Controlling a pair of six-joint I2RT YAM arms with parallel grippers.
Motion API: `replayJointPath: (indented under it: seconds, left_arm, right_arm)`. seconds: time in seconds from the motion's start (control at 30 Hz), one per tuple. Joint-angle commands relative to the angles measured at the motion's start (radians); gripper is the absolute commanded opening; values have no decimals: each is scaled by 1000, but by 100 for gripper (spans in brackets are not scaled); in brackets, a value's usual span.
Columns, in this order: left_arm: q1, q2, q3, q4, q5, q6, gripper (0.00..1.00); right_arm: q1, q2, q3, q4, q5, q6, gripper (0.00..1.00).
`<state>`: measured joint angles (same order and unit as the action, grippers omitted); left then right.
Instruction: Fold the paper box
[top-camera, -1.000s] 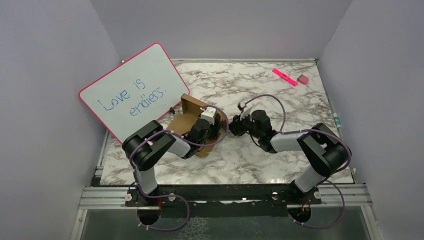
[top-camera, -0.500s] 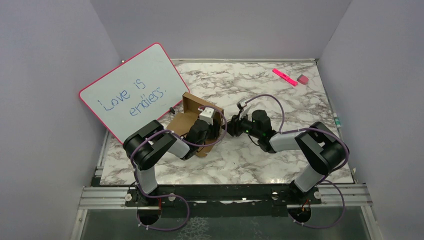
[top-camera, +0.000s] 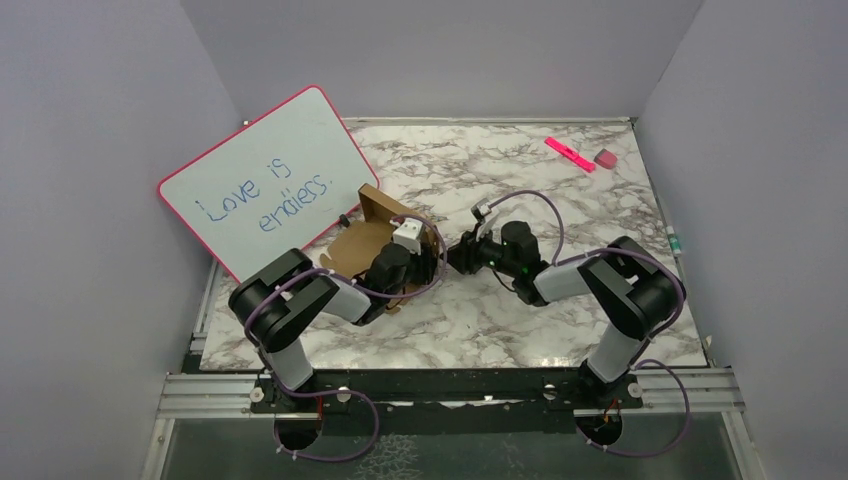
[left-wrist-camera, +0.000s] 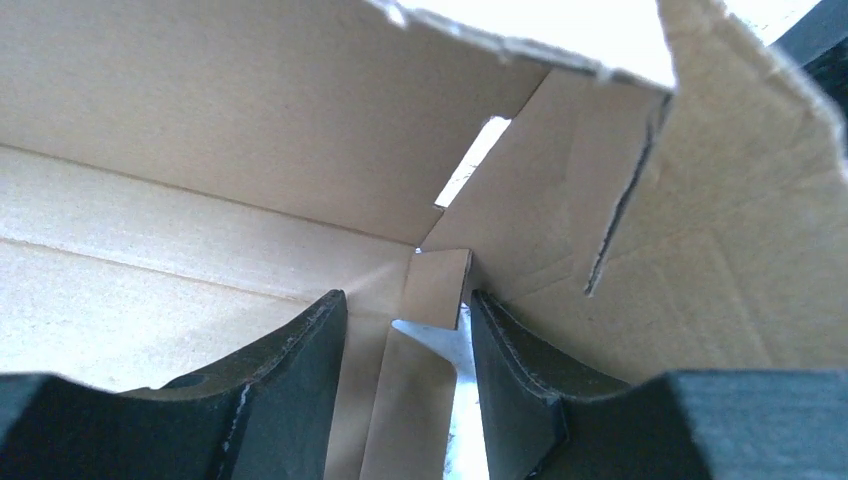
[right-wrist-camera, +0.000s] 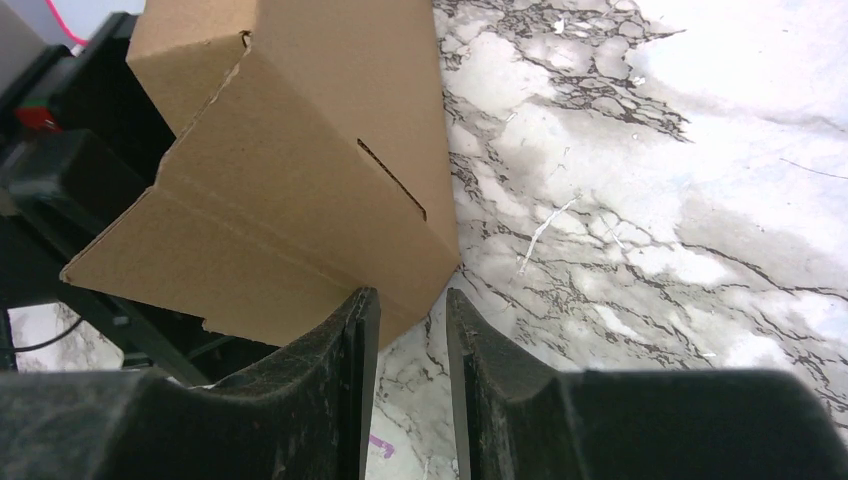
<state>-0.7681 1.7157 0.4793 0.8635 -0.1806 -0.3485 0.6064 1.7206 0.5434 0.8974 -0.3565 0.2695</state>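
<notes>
The paper box (top-camera: 355, 240) is brown cardboard, partly set up, standing left of centre with its walls raised. My left gripper (top-camera: 422, 264) reaches into it. In the left wrist view the box's inner walls (left-wrist-camera: 200, 120) fill the picture, and the gripper (left-wrist-camera: 408, 310) is open, with a narrow cardboard tab (left-wrist-camera: 438, 285) lying between the fingers untouched. My right gripper (top-camera: 456, 255) is at the box's right outer side. In the right wrist view the gripper (right-wrist-camera: 412, 310) has a narrow gap showing the cardboard's edge and marble, and the box's lower corner (right-wrist-camera: 300, 180) lies just beyond its left finger (right-wrist-camera: 350, 360).
A pink-framed whiteboard (top-camera: 260, 180) leans at the back left, close behind the box. A pink marker (top-camera: 570, 153) and a small eraser (top-camera: 605, 158) lie at the far right corner. Grey walls enclose the marble table (top-camera: 520, 320) on three sides.
My right gripper has moved left, up to the box's right side. My left arm has shifted slightly down and left, staying in the box.
</notes>
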Motion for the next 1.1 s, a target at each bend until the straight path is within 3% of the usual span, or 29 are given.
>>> replayJointPath:
  seconds: [0.0,0.37,0.8,1.07]
  left_arm:
    - [-4,-64,-17,-11,29,-23,51]
    - [3,-204,-42,-206,-54,-73,52]
    - [4,-381,-98,-495,-84,-124,42]
    - [3,-371,-104,-525,-49,-140,40]
  right_arm:
    - [-5,36,27,62,-48,2,36]
    - [-4,51,38,75,-108,5,38]
    - [-4,44,45,64,-146,32,41]
    - [-4,-3,-26,51,-113,47,48]
